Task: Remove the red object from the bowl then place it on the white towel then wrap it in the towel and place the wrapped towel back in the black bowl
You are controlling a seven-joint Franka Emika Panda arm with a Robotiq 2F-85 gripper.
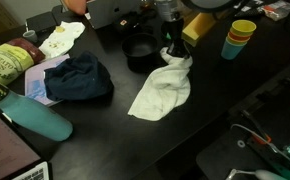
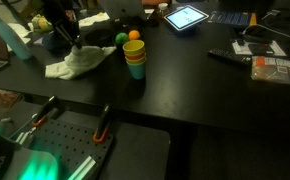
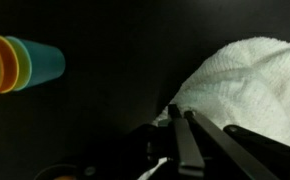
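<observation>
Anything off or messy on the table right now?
The towel lies crumpled beside the bowl, one end bunched up under the tool, not spread flat. A teal bottle stands upright by a blue cloth. No spill or damage visible.

So on the worktop (image 1: 115, 140), in an exterior view, the towel (image 1: 163, 88) sprawls around the middle, with the bowl (image 1: 140, 52) just behind it and a bit left. The end effector (image 1: 173, 47) sits over the towel's far end, right beside the bowl. The stack of cups (image 1: 239, 40) is off to the right, well apart. A crumpled cloth (image 1: 80, 78) lies left of the towel, and a bottle (image 1: 37, 117) stands upright in front of that. In the wrist view the towel (image 3: 247, 85) is on the right and the cups (image 3: 20, 63) are far left.
</observation>
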